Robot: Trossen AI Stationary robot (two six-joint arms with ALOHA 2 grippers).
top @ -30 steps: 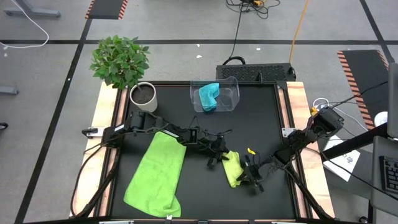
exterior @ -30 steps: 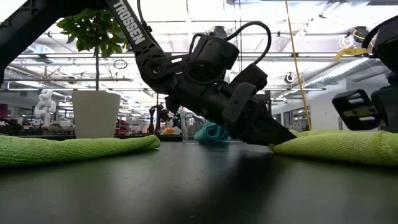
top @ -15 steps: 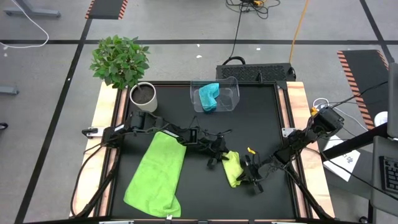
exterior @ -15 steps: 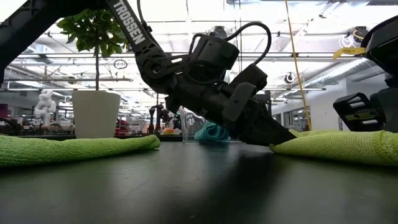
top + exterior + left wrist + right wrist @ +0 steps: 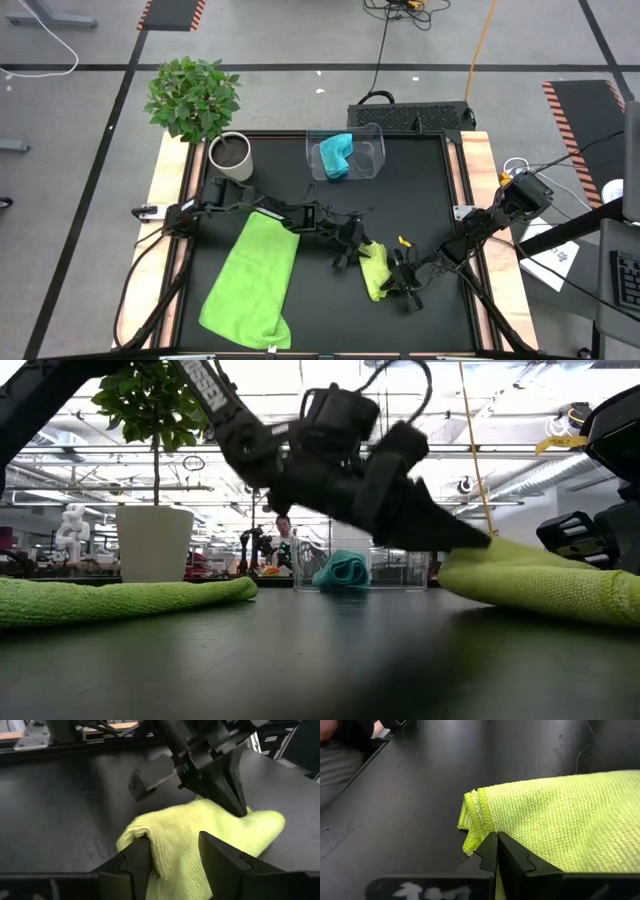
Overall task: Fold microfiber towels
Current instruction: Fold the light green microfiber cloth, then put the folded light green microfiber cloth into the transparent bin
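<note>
Both end effectors work on the small folded lime-green towel (image 5: 373, 270) at the near centre-right of the black tabletop (image 5: 420, 200): the left end effector (image 5: 172, 857) grips its left edge between the fingers, and the right end effector (image 5: 497, 851) is closed on its right edge. A larger lime-green towel (image 5: 252, 280) lies flat at the near left. The turquoise towel (image 5: 335, 155) sits in the clear bin (image 5: 372, 150) at the far side.

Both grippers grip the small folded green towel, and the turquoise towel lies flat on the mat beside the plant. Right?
Not quite. The turquoise towel sits bunched inside the clear bin, as the high view shows. Both the left gripper and right gripper do grip the small folded green towel.
</note>
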